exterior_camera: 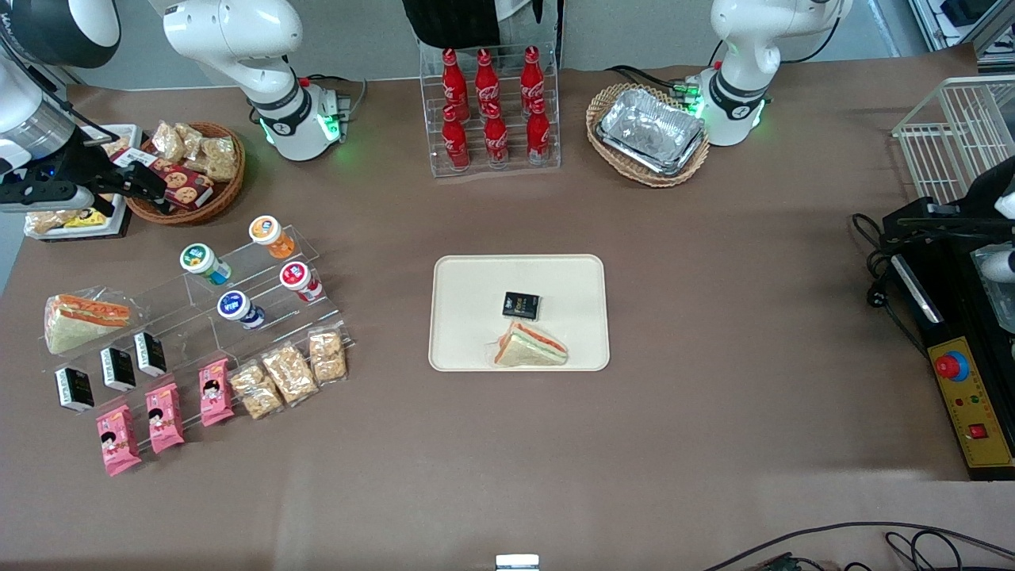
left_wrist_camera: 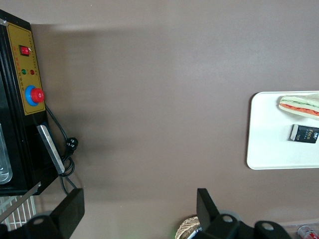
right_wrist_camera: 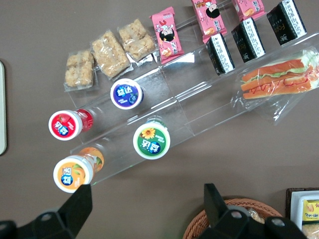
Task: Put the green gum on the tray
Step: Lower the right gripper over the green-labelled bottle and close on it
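The green gum (exterior_camera: 198, 259) is a small jar with a white lid ringed in green. It lies on the upper step of a clear acrylic stand (exterior_camera: 262, 305), toward the working arm's end of the table. It also shows in the right wrist view (right_wrist_camera: 151, 141). The cream tray (exterior_camera: 468, 285) lies mid-table and holds a sandwich (exterior_camera: 530, 349) and a black packet (exterior_camera: 520, 304); it also shows in the left wrist view (left_wrist_camera: 264, 144). My right gripper (exterior_camera: 147, 186) hangs open and empty above the clear stand, farther from the front camera than the gum. Its fingers straddle table and the snack basket's rim in the wrist view (right_wrist_camera: 147, 201).
Orange-lidded (exterior_camera: 266, 231), red-lidded (exterior_camera: 295, 275) and blue-lidded (exterior_camera: 232, 304) jars lie on the same stand. Snack packets and a wrapped sandwich (exterior_camera: 83, 317) surround it. A wicker snack basket (exterior_camera: 190, 170), a cola bottle rack (exterior_camera: 492, 111) and a foil tray (exterior_camera: 650, 131) stand farther back.
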Robot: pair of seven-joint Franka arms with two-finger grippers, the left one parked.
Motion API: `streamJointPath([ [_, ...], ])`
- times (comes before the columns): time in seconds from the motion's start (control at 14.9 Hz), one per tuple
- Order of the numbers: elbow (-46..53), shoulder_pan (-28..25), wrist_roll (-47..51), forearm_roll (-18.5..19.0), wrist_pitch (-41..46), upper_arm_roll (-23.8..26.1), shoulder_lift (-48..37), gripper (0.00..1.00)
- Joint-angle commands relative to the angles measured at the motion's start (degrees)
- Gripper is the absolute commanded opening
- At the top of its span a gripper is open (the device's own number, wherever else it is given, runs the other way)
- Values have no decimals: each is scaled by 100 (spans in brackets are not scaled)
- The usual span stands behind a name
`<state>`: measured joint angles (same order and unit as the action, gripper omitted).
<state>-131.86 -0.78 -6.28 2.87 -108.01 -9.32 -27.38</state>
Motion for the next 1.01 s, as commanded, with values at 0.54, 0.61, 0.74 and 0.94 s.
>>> streamJointPath([
  [0.54, -164, 34, 206, -23, -693, -8, 1329, 100],
  [0.61, -217, 26, 215, -85, -825, -17, 1462, 100],
  [0.74, -357, 26, 311, -243, -1036, -8, 1577, 100],
  [0.94, -385, 26, 329, -261, -1169, -17, 1727, 100],
])
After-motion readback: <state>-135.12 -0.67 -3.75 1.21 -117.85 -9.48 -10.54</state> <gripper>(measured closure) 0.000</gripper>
